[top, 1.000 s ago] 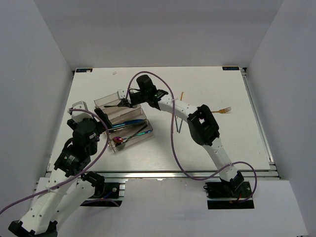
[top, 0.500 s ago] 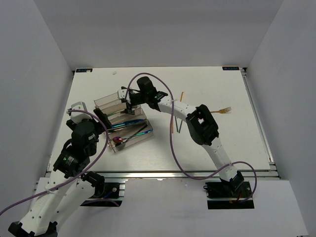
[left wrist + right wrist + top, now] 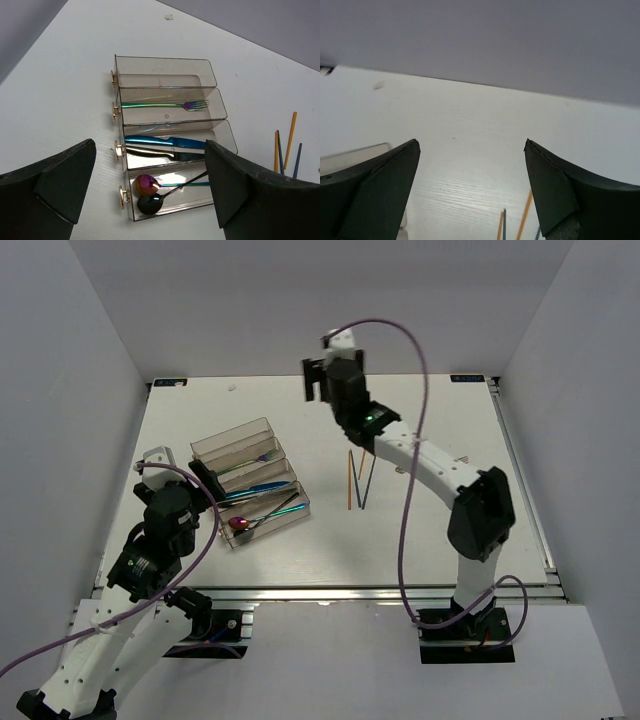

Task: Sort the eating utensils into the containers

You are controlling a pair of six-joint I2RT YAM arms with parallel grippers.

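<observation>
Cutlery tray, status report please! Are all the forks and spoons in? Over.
Left gripper open near the tray; right gripper open, high at the back. Fork, knives, spoons in tray. Chopsticks loose on table. Nothing blocking them.

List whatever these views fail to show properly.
Right wrist view: thin orange and blue chopsticks, cut off by the bottom edge.
Left wrist view: their lower ends, and the black metal spoon's handle end, hidden behind a finger of the left gripper.
Top view: cutlery inside the clear plastic organiser tray, too small to identify piece by piece.
</observation>
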